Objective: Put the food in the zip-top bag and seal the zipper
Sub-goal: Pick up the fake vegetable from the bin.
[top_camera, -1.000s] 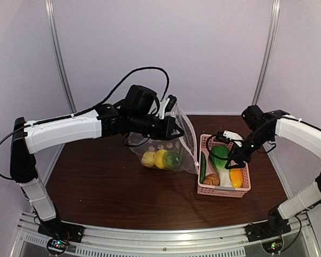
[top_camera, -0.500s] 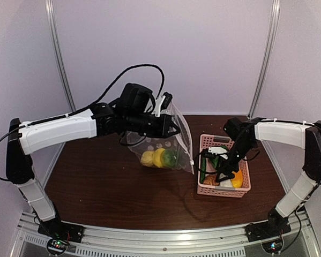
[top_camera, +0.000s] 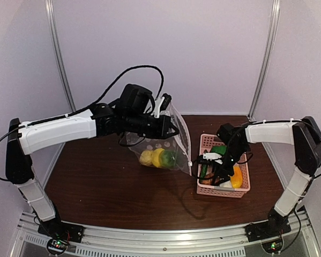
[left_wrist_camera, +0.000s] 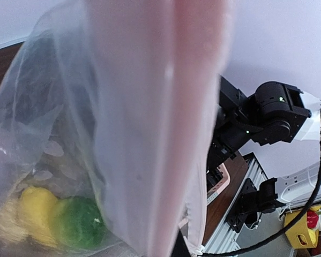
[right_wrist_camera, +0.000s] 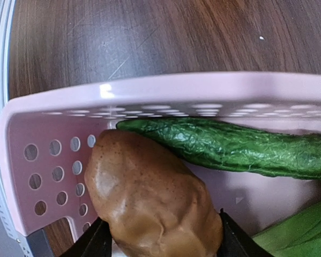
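My left gripper [top_camera: 170,110] is shut on the mouth edge of the clear dotted zip-top bag [top_camera: 173,140] and holds it hanging above the table. Lemons [top_camera: 152,157] and a green vegetable [top_camera: 171,158] lie in its bottom, and also show in the left wrist view [left_wrist_camera: 34,211] [left_wrist_camera: 82,222]. The zipper's white slider [top_camera: 191,163] hangs at the bag's lower right edge. My right gripper [top_camera: 214,172] is down in the pink basket [top_camera: 224,193], its fingers [right_wrist_camera: 93,243] pressed on both sides of a brown bread piece [right_wrist_camera: 149,198] lying in the basket's corner.
A long green vegetable [right_wrist_camera: 240,147] lies along the basket wall [right_wrist_camera: 53,123], touching the bread. Bok choy [top_camera: 220,151] and an orange-yellow piece [top_camera: 236,178] are also in the basket. The bag [left_wrist_camera: 69,134] fills most of the left wrist view and hides my left fingers. Rails edge the brown table.
My right gripper has swung left and dropped into the near-left corner of the basket, onto the bread. The left arm holds the bag almost still.
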Robot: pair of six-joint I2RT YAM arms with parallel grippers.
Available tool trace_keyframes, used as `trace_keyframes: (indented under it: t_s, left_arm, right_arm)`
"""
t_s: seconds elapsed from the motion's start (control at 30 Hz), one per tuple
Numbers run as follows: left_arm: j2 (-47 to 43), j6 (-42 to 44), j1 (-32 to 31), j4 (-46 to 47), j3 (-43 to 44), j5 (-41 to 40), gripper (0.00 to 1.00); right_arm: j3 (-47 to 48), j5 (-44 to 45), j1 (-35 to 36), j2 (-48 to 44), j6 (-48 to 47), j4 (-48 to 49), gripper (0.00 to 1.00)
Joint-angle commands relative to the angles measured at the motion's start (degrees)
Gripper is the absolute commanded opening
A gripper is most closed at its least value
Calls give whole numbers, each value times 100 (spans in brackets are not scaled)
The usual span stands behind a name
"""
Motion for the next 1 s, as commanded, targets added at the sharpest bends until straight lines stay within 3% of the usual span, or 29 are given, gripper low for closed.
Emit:
trace_keyframes:
  t_s: [0.0,0.27,0.4,0.67,0.97]
  left_arm:
    - [-162,-6,40,109,-73,-57,0]
    - [-145,-14,36,192,-126,-51,0]
    - [-88,-18,43,235,-142,-30,0]
    - [134,-117,40,409,-106,118,0]
    - [277,-257,40,504,12,229,0]
  right_arm:
    - [-5,39,24,-169,60,14,57]
    - [38,641,-74,-1400,33,-437,44]
    - [232,775,-121,-1916,91,-760,44]
    - [1454,-688,67,-2494,888,-1152,43]
    - [2498,-1466,681,-1874,2708,-114,38]
